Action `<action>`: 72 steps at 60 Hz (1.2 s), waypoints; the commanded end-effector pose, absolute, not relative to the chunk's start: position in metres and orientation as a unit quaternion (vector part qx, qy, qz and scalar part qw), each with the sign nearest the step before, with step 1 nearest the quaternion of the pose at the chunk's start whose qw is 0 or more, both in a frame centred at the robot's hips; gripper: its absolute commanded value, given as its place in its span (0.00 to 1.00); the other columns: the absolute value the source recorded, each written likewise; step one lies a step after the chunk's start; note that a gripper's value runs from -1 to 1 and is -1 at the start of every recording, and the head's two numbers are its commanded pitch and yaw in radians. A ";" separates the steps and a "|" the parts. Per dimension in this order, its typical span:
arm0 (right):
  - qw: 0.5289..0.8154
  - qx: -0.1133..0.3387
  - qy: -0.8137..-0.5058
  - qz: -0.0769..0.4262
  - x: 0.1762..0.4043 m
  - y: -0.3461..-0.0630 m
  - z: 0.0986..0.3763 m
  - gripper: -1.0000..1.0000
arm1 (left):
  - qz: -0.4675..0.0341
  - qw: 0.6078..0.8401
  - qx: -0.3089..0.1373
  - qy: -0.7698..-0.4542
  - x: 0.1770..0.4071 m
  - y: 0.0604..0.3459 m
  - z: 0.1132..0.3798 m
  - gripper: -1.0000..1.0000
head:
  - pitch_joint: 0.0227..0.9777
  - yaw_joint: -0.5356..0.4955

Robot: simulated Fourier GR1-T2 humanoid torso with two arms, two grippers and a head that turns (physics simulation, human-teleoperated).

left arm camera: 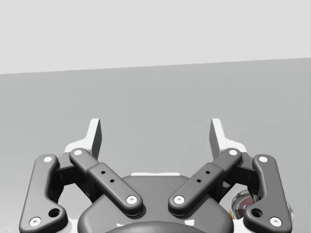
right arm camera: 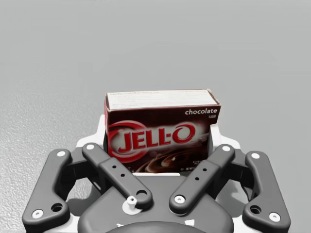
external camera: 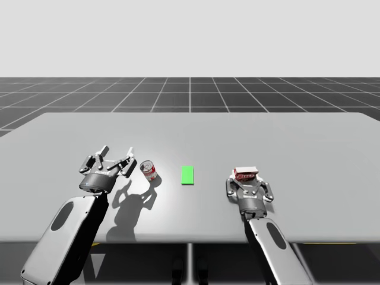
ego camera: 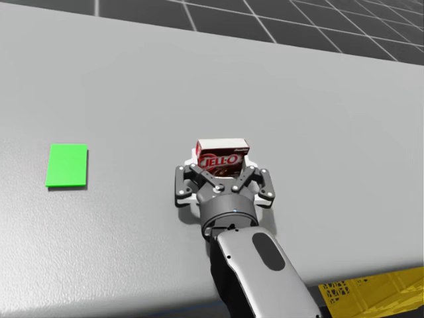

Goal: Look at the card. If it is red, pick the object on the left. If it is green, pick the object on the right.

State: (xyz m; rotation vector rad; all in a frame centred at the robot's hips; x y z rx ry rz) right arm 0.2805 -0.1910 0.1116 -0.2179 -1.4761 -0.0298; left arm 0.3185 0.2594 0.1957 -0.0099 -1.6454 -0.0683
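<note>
A green card (external camera: 187, 175) (ego camera: 67, 165) lies flat at the table's middle. Left of it a small red-and-white can (external camera: 148, 171) lies tilted on the table. My left gripper (external camera: 117, 153) (left arm camera: 155, 136) hovers open just left of it, nothing between its fingers; the can (left arm camera: 241, 208) peeks out beside its right linkage. Right of the card stands a red-and-brown box (external camera: 245, 173) (ego camera: 222, 156) (right arm camera: 163, 131) with a white top. My right gripper (external camera: 245, 179) (ego camera: 221, 164) (right arm camera: 160, 141) is shut on the box, a finger against each short side, low on the table.
The grey table (external camera: 297, 136) stretches wide and bare behind both objects. A yellow thing (ego camera: 371, 295) shows below the table's near edge, right of my right arm. A dark gridded floor lies beyond the far edge.
</note>
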 end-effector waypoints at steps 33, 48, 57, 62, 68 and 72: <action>0.736 -0.114 -0.666 -0.031 0.275 -0.193 0.101 1.00 | -0.030 0.679 -0.004 -0.733 0.319 0.260 0.196 0.00 | 0.46 0.13; 0.734 -0.115 -0.669 -0.030 0.274 -0.194 0.103 1.00 | -0.030 0.679 -0.004 -0.733 0.319 0.260 0.196 0.00 | 0.41 0.12; 0.715 -0.114 -0.689 -0.032 0.276 -0.199 0.131 1.00 | -0.030 0.679 -0.004 -0.733 0.319 0.260 0.196 0.00 | 0.42 0.12; 0.703 -0.116 -0.701 -0.035 0.279 -0.203 0.147 1.00 | -0.030 0.679 -0.004 -0.733 0.319 0.260 0.196 0.00 | 0.42 0.12; 0.684 -0.123 -0.718 -0.038 0.285 -0.209 0.169 1.00 | -0.030 0.679 -0.004 -0.733 0.319 0.260 0.196 0.00 | 0.42 0.11; 0.670 -0.127 -0.730 -0.045 0.290 -0.214 0.187 1.00 | -0.030 0.679 -0.004 -0.733 0.319 0.260 0.196 0.00 | 0.42 0.11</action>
